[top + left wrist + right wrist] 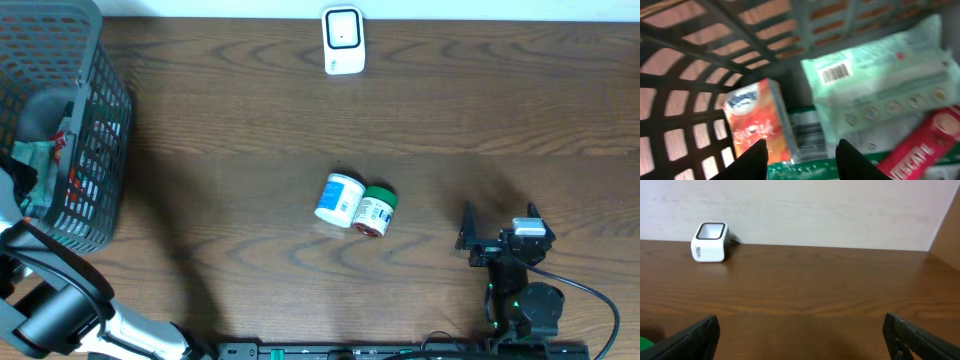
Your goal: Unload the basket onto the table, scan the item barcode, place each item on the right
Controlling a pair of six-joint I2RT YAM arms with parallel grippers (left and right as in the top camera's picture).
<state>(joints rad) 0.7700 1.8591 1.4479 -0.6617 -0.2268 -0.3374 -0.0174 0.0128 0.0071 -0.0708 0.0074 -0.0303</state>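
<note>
Wipes pack [880,85], pale green and soft, is lying inside the dark mesh basket [690,65], filling the upper right of the left wrist view. Its white barcode label [836,73] is facing up toward the camera. An orange tissue pack [752,120] is leaning at the lower left of that view, just beside the wipes. A red packet [925,145] is showing at the lower right, partly under the wipes pack.

The left gripper [801,155] is hovering over this pile at the bottom edge of the frame. Its two dark fingers [757,160] are standing apart with nothing pinched between them.

In the overhead view the basket [100,150] is sitting at the upper left of the wooden table [250,120], and the left arm [50,300] is reaching up into it from the lower left corner. The white scanner [342,40] is standing at the top centre edge, well apart from the basket. A white bottle [339,199] and a green-lidded jar [376,210] are lying on their sides at the centre, touching each other.

The right gripper [499,222] is resting at the lower right with its fingers spread wide and holding nothing. Its wrist view is looking across bare tabletop toward the scanner [710,242] at the upper left.
</note>
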